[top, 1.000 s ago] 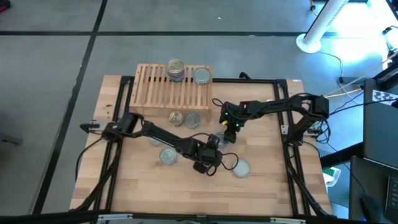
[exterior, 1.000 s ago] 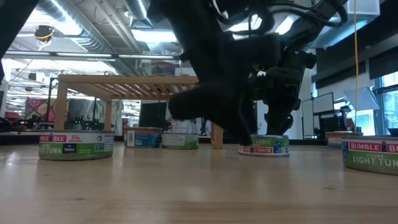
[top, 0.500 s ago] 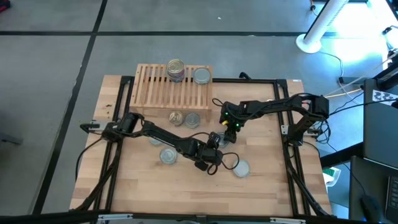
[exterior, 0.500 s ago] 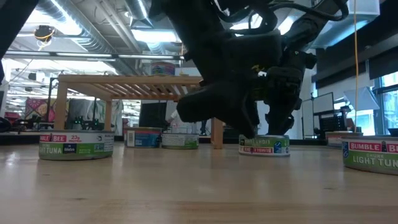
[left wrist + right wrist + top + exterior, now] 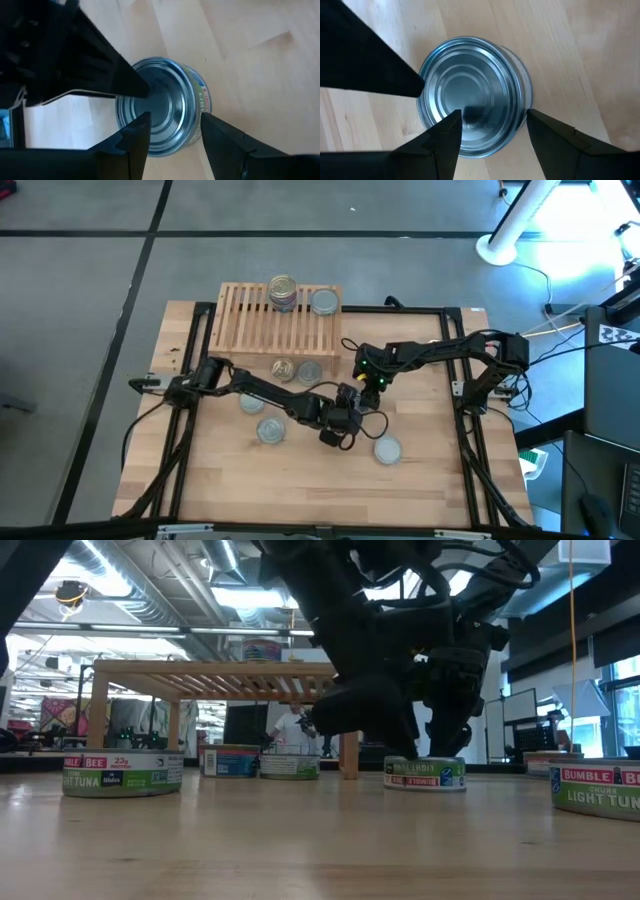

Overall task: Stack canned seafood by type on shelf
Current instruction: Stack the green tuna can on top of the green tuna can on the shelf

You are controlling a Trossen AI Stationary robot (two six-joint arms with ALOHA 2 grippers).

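A grey floor crossed by dark lines is seen around the wooden bench. Exposed ceiling pipes and strip lights are visible overhead.

Two dark, near-black jointed arms, built of slim tubular links and bulkier blocky joint housings. Left arm matte black along its length, ending in a chunky wrist block at the left gripper. Right arm equally dark, with a small green light glowing on the wrist beside the right gripper. Thin black cables looping off both wrists and trailing from each base. Fingers flat, black, wedge-shaped, tapering to blunt tips; same form on the left fingers.
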